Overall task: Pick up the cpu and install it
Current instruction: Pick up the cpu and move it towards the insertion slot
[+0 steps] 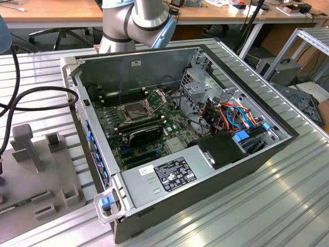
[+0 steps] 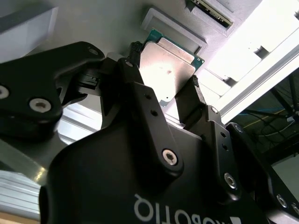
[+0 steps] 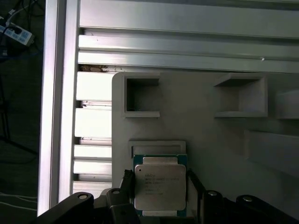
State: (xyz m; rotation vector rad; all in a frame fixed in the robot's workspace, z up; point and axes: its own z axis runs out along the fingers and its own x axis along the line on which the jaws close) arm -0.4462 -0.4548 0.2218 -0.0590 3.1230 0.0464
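- Ribbed aluminium slat table (image 1: 288,206): exterior view has part of the bench.
- Open black-and-silver PC case (image 1: 139,69): lies mid-table in the exterior view, green board inside w/ hinged metal socket frame (image 1: 134,110).
- Flat grey plastic fixture tray w/ raised blocks and pockets (image 1: 15,185): at the table's edge on the exterior view's left, apart from the case.
- Black two-finger gripper (image 2: 164,67): both wrist views show it over the tray, fingers (image 2: 135,51) clamped on opposite sides of the chip.
- Small square cpu, dull silver lid on green substrate (image 3: 160,186): pinched betw. the fingertips, near the tray's edge, overlapping a shallow rectangular recess (image 3: 158,144).
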